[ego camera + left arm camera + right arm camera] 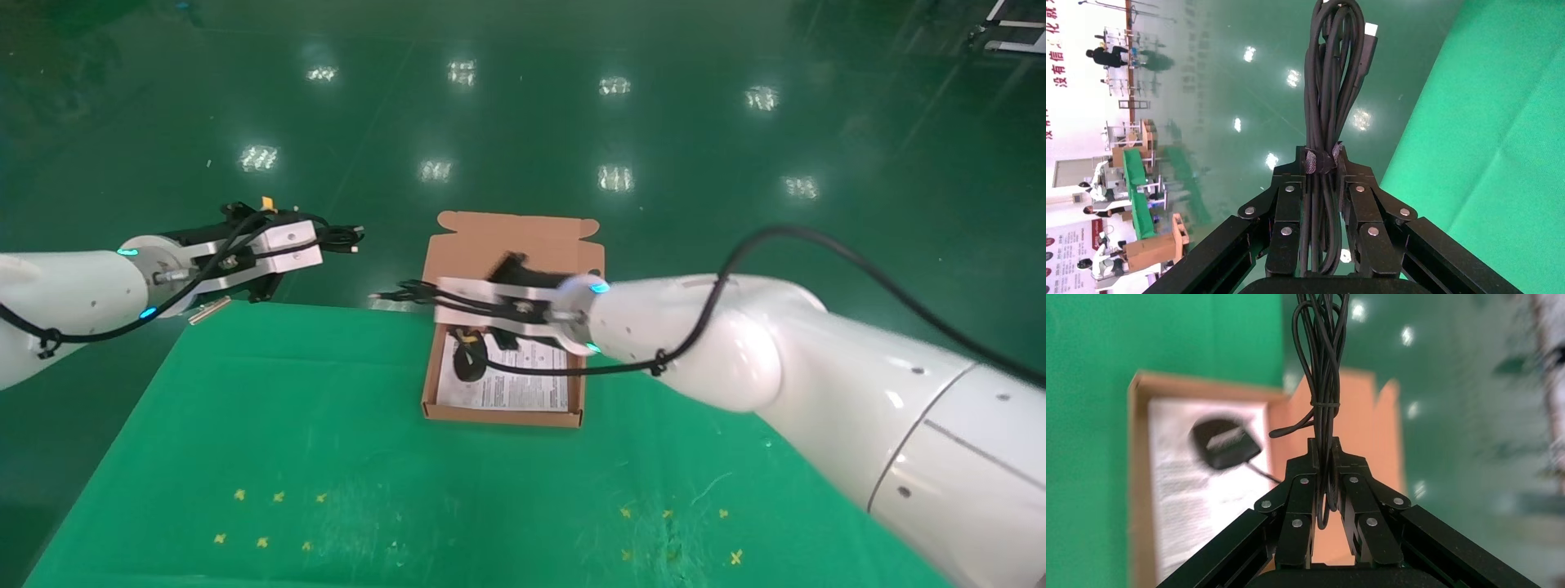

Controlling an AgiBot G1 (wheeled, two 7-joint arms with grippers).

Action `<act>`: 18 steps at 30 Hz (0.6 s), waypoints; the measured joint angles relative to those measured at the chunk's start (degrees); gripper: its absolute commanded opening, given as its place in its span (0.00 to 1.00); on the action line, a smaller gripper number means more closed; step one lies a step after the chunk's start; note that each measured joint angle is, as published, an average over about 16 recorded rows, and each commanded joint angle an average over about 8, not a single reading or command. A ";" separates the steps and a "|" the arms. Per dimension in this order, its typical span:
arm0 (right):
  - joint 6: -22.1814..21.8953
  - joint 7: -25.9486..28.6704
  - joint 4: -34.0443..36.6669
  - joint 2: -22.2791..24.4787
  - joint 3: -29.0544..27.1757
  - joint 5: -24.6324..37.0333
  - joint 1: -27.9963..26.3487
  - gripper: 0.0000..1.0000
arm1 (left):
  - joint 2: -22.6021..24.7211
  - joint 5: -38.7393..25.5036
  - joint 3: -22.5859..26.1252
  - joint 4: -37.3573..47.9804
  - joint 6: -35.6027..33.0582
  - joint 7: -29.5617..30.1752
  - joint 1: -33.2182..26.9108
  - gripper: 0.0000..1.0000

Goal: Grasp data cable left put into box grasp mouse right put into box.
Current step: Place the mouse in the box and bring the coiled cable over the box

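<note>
Off table's far-left corner, left pincer clamped on data cable, held up in air over floor; long coil runs straight out along pincer's line, plug end farthest from it. Right pincer hangs over box, gripping mouse's thin bundled cord, cord sticking out past box's left wall. Mouse itself hangs by its cord over white printed sheet in box, lid flap open at back. Green cloth table, shiny green floor with ceiling-light reflections.
</note>
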State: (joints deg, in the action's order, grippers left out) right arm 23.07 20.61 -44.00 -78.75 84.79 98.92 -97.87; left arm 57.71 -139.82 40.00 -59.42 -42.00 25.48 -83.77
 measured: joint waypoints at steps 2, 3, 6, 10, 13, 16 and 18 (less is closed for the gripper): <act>-0.01 1.06 1.00 -0.01 0.10 -1.24 0.69 0.00 | 0.00 -0.02 0.00 -0.02 -0.01 0.02 0.01 0.00; 0.03 1.66 1.56 -0.01 0.16 -1.81 1.02 0.00 | 0.00 -0.03 0.00 -0.03 -0.01 0.03 0.01 0.00; 0.34 3.59 3.25 -0.02 0.40 -3.36 1.96 0.00 | 0.00 -0.05 -0.01 -0.05 -0.02 0.05 0.02 0.00; 1.26 5.80 4.91 -0.03 0.93 -4.79 2.76 0.00 | 0.00 -0.07 -0.01 -0.06 -0.03 0.07 0.02 0.00; 2.00 6.96 5.70 -0.03 1.33 -5.62 3.11 0.37 | -0.01 -0.08 -0.02 -0.06 -0.03 0.08 0.03 0.00; 2.56 7.61 6.03 -0.02 1.66 -6.10 3.22 0.74 | -0.01 -0.10 -0.02 -0.06 -0.03 0.09 0.03 0.00; 2.90 7.79 6.02 0.08 1.87 -6.29 3.21 0.99 | -0.01 -0.10 -0.02 -0.06 -0.03 0.09 0.04 0.00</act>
State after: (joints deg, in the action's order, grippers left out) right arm 25.97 28.40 -37.98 -78.67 86.66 92.63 -94.65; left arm 57.70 -139.92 39.98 -59.48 -42.04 25.57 -83.73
